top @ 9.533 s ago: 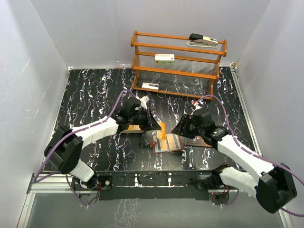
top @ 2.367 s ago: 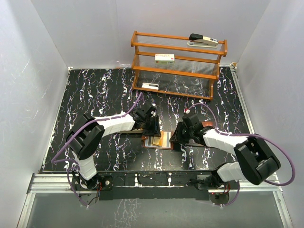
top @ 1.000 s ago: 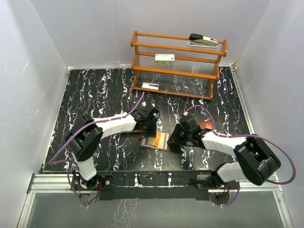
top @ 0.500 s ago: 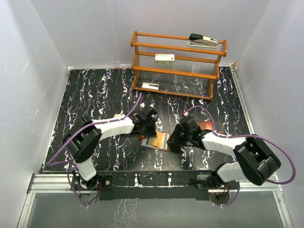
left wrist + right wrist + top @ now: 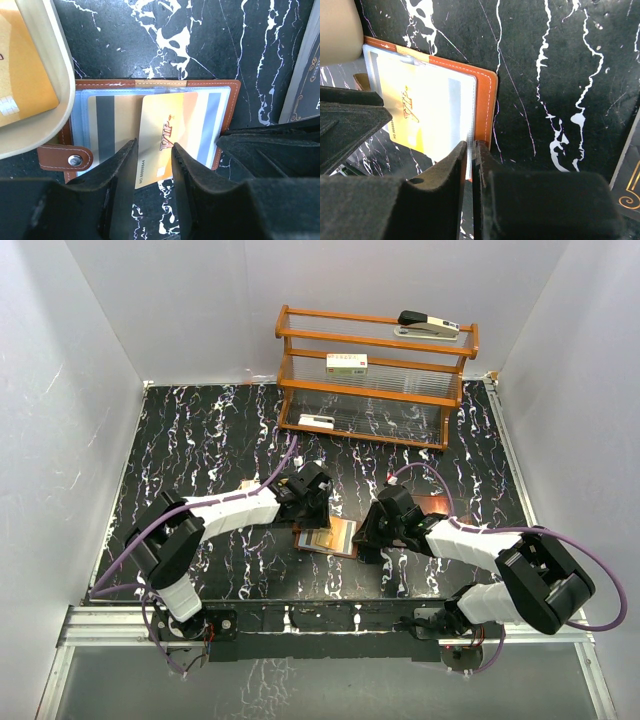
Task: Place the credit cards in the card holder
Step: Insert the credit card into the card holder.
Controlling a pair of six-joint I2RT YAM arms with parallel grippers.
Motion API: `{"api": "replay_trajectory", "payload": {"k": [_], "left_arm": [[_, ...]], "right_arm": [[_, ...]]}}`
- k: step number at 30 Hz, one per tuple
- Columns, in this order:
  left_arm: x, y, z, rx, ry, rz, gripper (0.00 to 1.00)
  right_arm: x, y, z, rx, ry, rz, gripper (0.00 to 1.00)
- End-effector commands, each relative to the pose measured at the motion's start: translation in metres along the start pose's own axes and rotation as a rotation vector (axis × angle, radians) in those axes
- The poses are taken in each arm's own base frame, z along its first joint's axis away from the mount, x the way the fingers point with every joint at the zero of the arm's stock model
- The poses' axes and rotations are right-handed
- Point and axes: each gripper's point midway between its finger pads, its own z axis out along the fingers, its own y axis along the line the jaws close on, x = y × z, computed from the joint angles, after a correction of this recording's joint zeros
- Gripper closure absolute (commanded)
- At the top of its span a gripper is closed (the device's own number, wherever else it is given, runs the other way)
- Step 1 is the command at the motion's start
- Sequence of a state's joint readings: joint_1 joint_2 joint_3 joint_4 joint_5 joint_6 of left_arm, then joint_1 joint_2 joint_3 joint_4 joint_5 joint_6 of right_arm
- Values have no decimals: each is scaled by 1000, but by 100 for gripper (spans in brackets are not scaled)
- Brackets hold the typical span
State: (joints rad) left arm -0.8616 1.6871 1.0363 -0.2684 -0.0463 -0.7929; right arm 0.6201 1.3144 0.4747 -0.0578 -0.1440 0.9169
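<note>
The card holder (image 5: 227, 100) lies open on the black marble table, its clear pockets facing up. A gold VIP credit card (image 5: 167, 130) sits partly inside a pocket, over a striped gold-and-dark card (image 5: 112, 125), with its near end sticking out. My left gripper (image 5: 152, 150) hovers open over that free end, one finger on each side. Another gold card (image 5: 22, 75) lies in the tan tray (image 5: 60, 75). My right gripper (image 5: 471, 146) is shut on the edge of the holder's (image 5: 482, 105) clear pocket. From above, both grippers meet at the holder (image 5: 328, 536).
A dark booklet (image 5: 305, 75) lies just right of the holder, close behind my right wrist (image 5: 432, 505). A wooden shelf rack (image 5: 375, 370) stands at the back, carrying a stapler (image 5: 428, 325) and a white box (image 5: 346, 363). White walls enclose the table.
The left jaws have spread apart over the card's free end. The holder has slid slightly left. The right gripper has clamped on the pocket edge.
</note>
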Motion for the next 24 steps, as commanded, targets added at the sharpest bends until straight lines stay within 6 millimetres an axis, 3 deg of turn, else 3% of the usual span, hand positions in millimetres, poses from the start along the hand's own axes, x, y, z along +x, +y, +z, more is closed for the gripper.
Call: {"api": "replay_trajectory", "payload": {"k": [1,14,24], "left_arm": [[0,-8,-7,38,0,5,71],[13,-21,7,105,71,-17,73],[10,-52,8,258,71,0,74]], "right_arm": [[-7,5,-1,-13,-32,-17,91],[-5,5,3,-18,-21,-21,92],[-4,1,4,-3,-17,-48,92]]}}
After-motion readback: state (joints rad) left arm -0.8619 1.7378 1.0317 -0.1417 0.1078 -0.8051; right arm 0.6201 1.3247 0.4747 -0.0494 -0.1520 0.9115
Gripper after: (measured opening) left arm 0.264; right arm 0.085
